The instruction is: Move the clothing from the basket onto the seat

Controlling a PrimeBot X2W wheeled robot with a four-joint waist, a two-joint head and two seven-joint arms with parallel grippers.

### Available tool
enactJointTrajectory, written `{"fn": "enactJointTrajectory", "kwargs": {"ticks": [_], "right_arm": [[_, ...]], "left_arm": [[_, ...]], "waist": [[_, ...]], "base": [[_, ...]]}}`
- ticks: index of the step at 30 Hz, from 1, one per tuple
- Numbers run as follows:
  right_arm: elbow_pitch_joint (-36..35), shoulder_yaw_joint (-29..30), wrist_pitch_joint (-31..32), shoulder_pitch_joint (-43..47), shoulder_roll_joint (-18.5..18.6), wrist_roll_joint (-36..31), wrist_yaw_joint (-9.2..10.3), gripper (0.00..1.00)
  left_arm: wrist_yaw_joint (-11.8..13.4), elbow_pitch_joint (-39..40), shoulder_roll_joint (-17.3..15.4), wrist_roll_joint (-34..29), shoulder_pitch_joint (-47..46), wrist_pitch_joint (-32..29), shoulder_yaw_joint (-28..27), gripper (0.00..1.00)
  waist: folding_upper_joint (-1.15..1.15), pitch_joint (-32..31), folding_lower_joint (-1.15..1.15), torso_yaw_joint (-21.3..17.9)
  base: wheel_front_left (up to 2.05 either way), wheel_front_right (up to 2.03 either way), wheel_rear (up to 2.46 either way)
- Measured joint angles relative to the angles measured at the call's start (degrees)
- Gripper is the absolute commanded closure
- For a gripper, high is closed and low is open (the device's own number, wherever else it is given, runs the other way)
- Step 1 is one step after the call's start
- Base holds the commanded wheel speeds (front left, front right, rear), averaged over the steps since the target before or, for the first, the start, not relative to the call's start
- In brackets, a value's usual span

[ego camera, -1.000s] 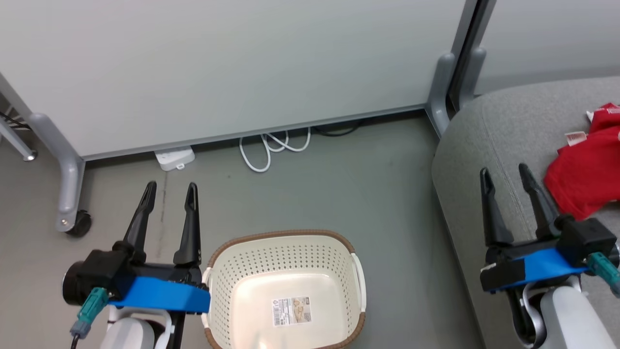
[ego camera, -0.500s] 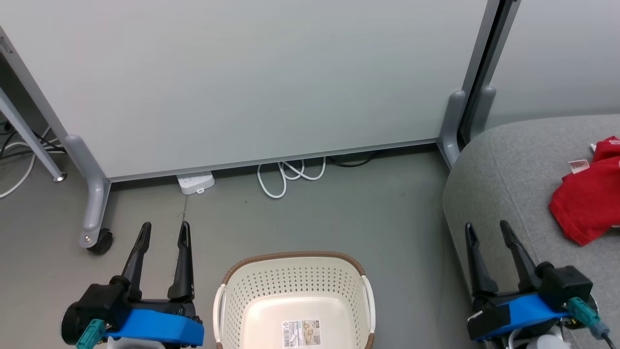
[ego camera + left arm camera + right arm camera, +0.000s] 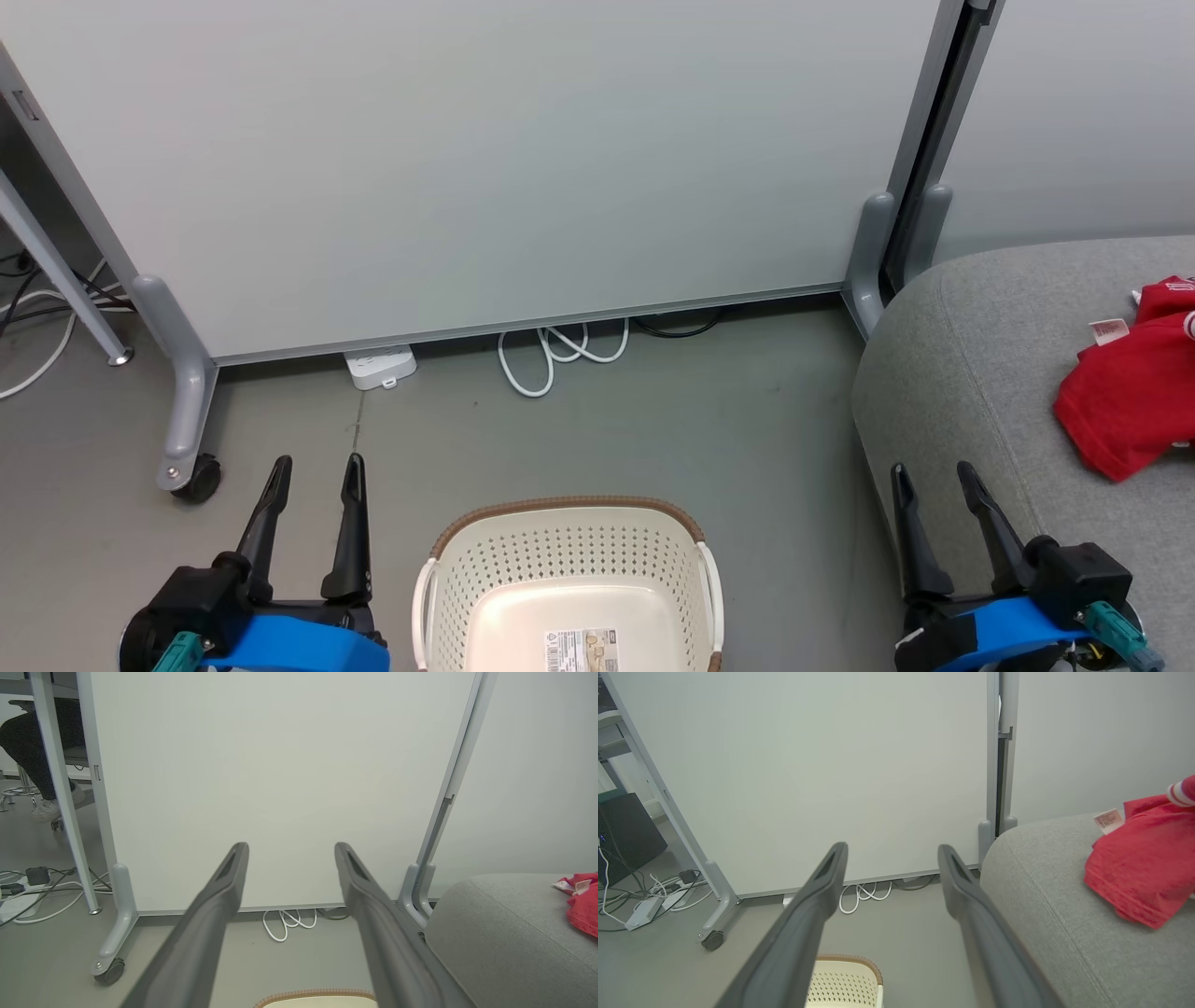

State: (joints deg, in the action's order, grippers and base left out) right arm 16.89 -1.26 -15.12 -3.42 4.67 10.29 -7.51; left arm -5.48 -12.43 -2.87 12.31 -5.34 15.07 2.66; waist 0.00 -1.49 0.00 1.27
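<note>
1. At the far left, a grey partition leg ends in a dark caster wheel (image 3: 198, 478) on the grey floor (image 3: 700, 420).
2. My left tool (image 3: 318, 462) sits at the lower left of the head view. Its two dark fingers are spread apart and released, grasping nothing. They point toward a wide, pale partition panel (image 3: 467, 168).
3. A white power strip (image 3: 381, 366) lies on the floor at the foot of that panel.
4. At bottom centre the basket (image 3: 560, 507) stands on the floor between my two tools. It is cream-white, with perforated sides and a brown rim. A printed label (image 3: 583, 651) shows on its inner bottom.
5. Beyond the basket, a white cable (image 3: 551, 350) lies in loops at the panel's foot.
6. My right tool (image 3: 930, 469) sits at the lower right, fingers spread and released, grasping nothing. In the head view it overlaps the rounded near edge of the seat (image 3: 952, 373).
7. The seat is a large, light grey fabric cushion along the right side.
8. The clothing (image 3: 1130, 401), bright red, lies crumpled on the seat at the far right. It is well apart from the basket and clear of my right tool. A small white tag (image 3: 1107, 329) shows at its upper left edge.
</note>
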Motion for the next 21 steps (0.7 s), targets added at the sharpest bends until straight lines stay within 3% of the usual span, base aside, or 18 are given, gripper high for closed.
{"fn": "enactJointTrajectory", "kwargs": {"ticks": [13, 14, 21], "right_arm": [[0.29, -0.01, 0.00, 0.07, -0.51, -0.03, 0.00, 0.00], [0.29, 0.00, 0.00, 0.08, -0.54, -0.04, 0.00, 1.00], [3.53, -0.02, 0.57, 1.42, -0.58, 1.07, -0.01, 1.00]], "left_arm": [[0.46, -0.63, 0.02, -0.32, 0.51, -0.01, 0.21, 0.00], [0.46, -0.63, 0.02, -0.40, 0.51, 0.00, 0.27, 1.00], [0.44, -4.14, 0.41, 0.66, 2.53, -0.94, 0.13, 1.00]], "waist": [[0.00, -0.36, 0.00, 0.04], [0.00, -0.36, 0.00, 0.06], [0.00, -0.35, 0.00, 0.04]], "base": [[0.00, 0.00, 0.00], [0.00, 0.00, 0.00], [0.00, 0.00, 0.00]]}}
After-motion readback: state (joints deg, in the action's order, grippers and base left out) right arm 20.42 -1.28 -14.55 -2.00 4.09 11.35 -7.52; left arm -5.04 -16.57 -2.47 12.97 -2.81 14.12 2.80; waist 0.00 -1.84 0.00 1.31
